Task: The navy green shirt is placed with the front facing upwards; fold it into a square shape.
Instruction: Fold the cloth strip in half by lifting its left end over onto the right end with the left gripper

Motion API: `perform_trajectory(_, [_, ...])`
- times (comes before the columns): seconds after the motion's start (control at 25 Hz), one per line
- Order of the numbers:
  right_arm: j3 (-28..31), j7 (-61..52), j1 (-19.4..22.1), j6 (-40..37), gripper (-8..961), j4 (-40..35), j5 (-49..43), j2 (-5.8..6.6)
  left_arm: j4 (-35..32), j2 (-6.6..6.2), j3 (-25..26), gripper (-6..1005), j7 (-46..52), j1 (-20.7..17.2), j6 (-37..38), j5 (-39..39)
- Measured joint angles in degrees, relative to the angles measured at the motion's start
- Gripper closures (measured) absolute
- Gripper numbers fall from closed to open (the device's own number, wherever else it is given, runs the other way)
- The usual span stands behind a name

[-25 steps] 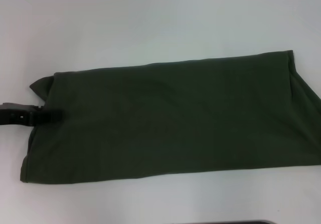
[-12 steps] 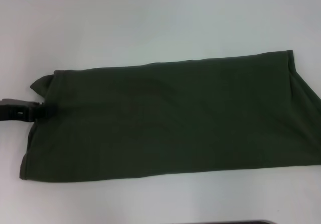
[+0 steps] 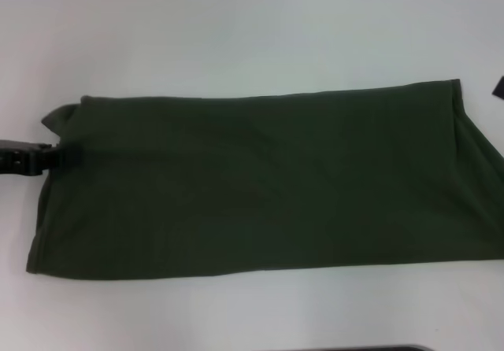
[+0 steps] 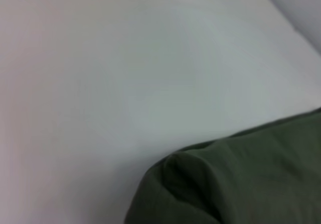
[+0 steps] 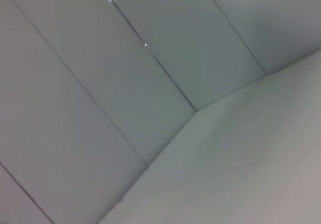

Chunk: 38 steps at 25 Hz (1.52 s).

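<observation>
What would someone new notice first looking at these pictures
The navy green shirt dominates: a long dark band, plain side up, stretched across the white table from the left to past the right edge. The left tool sits at the shirt's left end beside a bunched corner; a dark sliver at the far right edge may be the other arm.

Before me a plain white counter carries the navy green shirt, folded into a long band, plain side up, lying flat across it.
</observation>
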<state>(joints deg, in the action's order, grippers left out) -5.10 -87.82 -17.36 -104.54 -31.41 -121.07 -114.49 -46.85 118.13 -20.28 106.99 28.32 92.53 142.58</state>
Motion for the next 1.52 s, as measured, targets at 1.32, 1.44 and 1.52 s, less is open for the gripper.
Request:
perform_trajectory(1.32, [-26.48, 2.54, -15.8, 15.65, 871, 11.18, 0.22, -5.32, -4.99, -2.41, 3.46, 932, 6.8, 3.39, 11.55, -1.61])
perform_trajectory(1.44, [-27.72, 2.84, -17.83, 18.78, 887, 13.08, 0.33, -5.5, -5.09, -2.7, 3.56, 932, 7.18, 3.79, 12.0, -1.73])
perform_trajectory(1.52, [-28.15, 3.16, -19.53, 20.82, 886, 14.66, 0.34, -5.61, -5.38, -2.89, 3.57, 932, 7.55, 3.89, 12.36, -1.97])
